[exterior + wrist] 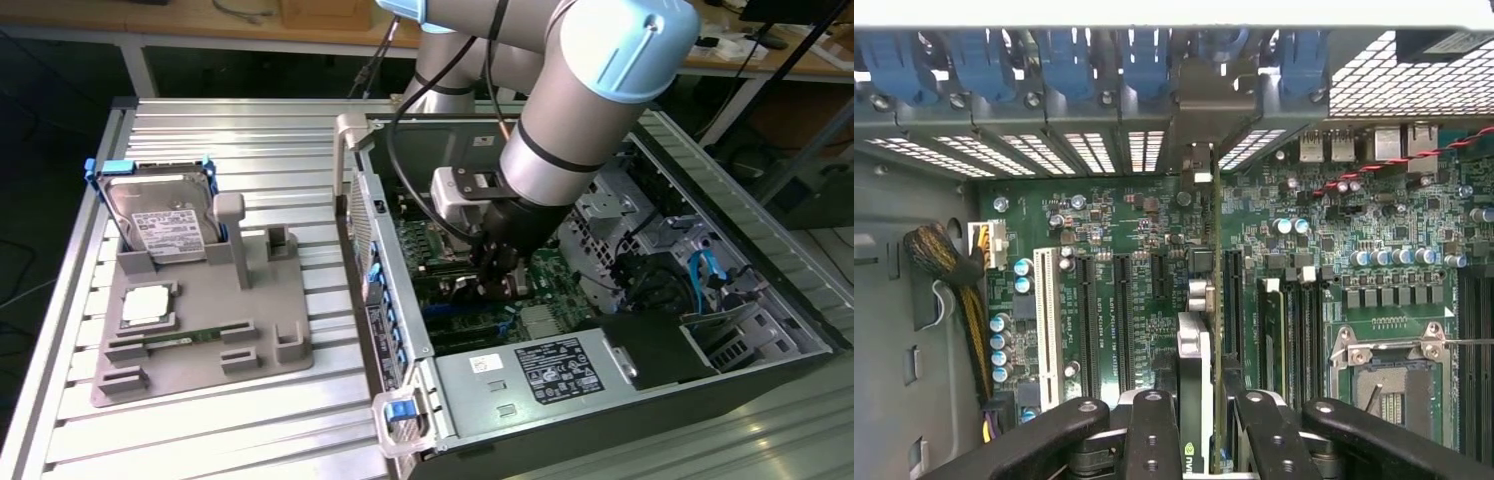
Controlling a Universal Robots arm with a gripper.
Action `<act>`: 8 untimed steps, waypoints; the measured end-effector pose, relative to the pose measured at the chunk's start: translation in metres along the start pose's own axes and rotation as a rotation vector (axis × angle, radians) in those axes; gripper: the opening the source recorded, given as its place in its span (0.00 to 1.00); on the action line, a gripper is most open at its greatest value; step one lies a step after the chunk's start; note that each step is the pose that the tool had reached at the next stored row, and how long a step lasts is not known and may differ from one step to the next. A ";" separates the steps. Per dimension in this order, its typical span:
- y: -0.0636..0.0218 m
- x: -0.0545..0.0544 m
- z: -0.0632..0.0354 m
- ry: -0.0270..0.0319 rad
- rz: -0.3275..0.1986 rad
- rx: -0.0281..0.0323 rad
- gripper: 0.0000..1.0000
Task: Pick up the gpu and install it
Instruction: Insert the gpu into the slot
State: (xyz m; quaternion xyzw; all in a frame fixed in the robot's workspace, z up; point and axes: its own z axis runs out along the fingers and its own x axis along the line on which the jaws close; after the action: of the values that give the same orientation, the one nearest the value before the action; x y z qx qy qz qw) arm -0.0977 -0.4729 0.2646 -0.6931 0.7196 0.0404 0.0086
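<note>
Exterior view: we record bright, even light from above. The ribbed aluminium table (200, 430) returns soft glare along its ridges, and the arm (587, 90) carries a broad highlight on its pale shell. The computer case (667, 420) holds a dim interior, shaded under the arm.

Wrist view: we note a blown-out white band beyond the blue slot latches (1064, 60) and burnt highlights through the vent grilles (1034, 155). The motherboard (1334, 230) is evenly lit. The gripper (1204, 445), clamped on the gpu (1194, 365), sits in near-black shadow.
</note>
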 end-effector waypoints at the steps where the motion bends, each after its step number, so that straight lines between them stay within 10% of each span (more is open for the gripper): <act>1: 0.0000 0.000 0.0000 0.0000 0.002 0.0001 0.27; 8: 0.0000 0.000 0.0000 -0.0005 0.016 0.0011 0.27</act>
State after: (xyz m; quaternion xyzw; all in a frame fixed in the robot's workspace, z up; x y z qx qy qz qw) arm -0.0977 -0.4729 0.2646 -0.6872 0.7253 0.0402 0.0089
